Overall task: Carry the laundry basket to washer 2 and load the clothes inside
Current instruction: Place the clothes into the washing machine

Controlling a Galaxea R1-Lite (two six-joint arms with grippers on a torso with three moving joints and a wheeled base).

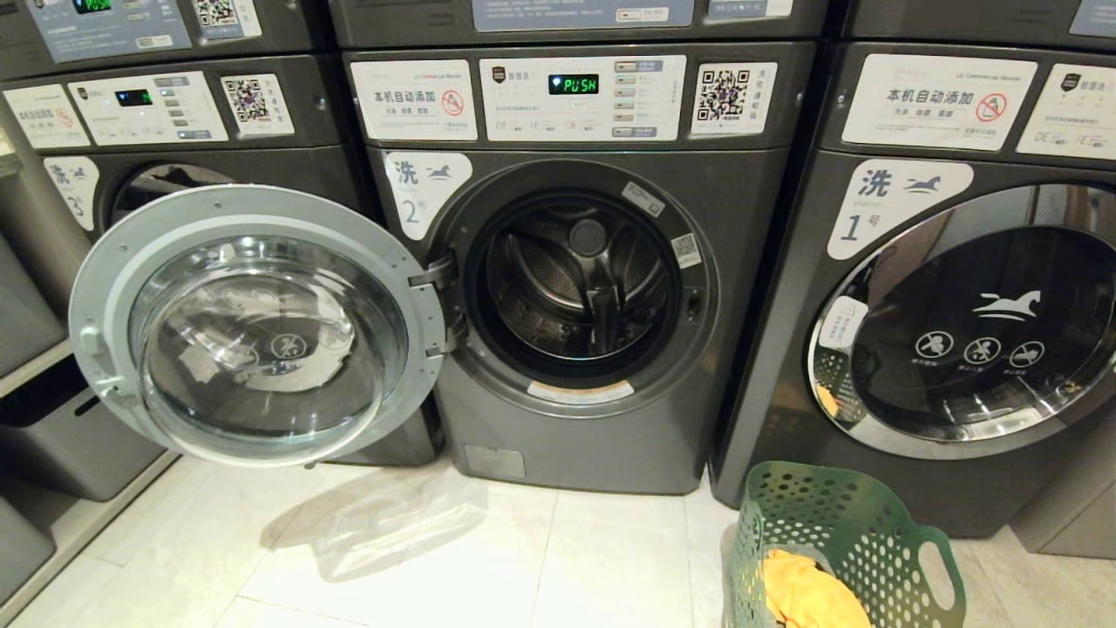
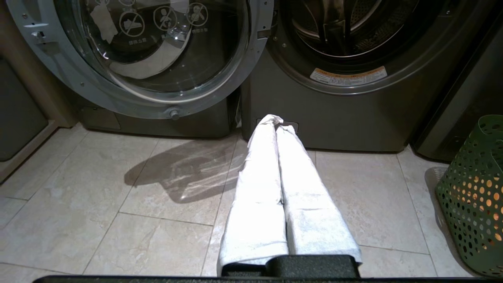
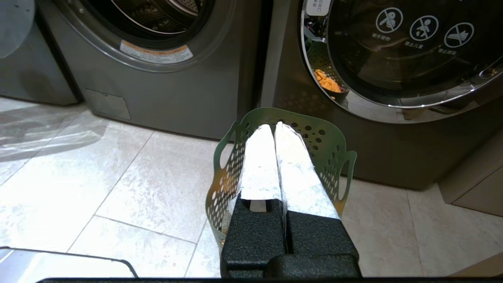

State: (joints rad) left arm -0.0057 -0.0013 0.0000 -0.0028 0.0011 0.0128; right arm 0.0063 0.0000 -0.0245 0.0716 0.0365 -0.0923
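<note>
Three dark grey washers fill the upper part of the head view. Washer 2 [image 1: 602, 288] stands in the centre, its round door [image 1: 253, 327] swung wide open to the left so that it covers most of washer 3 [image 1: 174, 113] at the upper left. The drum [image 1: 580, 279] of washer 2 is open to view and looks empty. Washer 1 [image 1: 959, 305] is at the right with its chrome-rimmed door closed.

The floor [image 1: 436, 549] of pale tiles takes the lower part of the frame, with the door's shadow lying on it left of centre.

The basket [image 1: 841, 545] stands on the floor at the lower right of the head view, in front of washer 1 and just right of washer 2. An orange cloth [image 1: 806, 593] lies inside it.

Neither arm shows in the head view. In the left wrist view the left gripper [image 2: 278, 122] points at the base of washer 2, its white-wrapped fingers [image 2: 259, 177] pressed together and holding nothing. In the right wrist view the right gripper [image 3: 275, 127] hangs over the basket [image 3: 334, 153], fingers [image 3: 298, 173] together and empty.
</note>
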